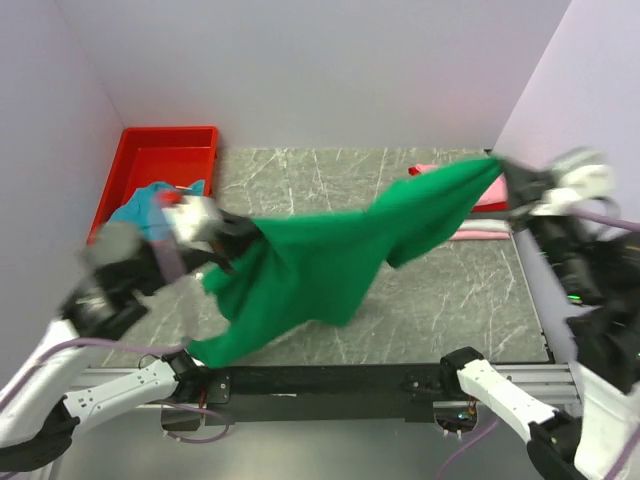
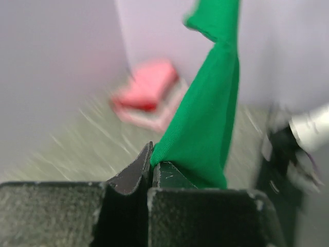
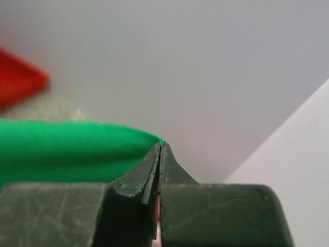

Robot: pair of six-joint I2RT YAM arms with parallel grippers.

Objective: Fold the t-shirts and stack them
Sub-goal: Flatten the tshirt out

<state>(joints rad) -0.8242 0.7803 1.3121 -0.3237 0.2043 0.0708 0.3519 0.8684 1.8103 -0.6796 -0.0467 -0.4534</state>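
- Bright green cloth t-shirt (image 1: 330, 250): stretched in the air, pinched tight at either end by left gripper (image 2: 152, 157) and right gripper (image 3: 160, 149).
- Red plastic tray (image 1: 170, 131), far left: holding crumpled teal-blue cloth t-shirt (image 1: 143, 207).

Red tray (image 1: 165, 165) in far-left corner of marbled table (image 1: 440, 300)
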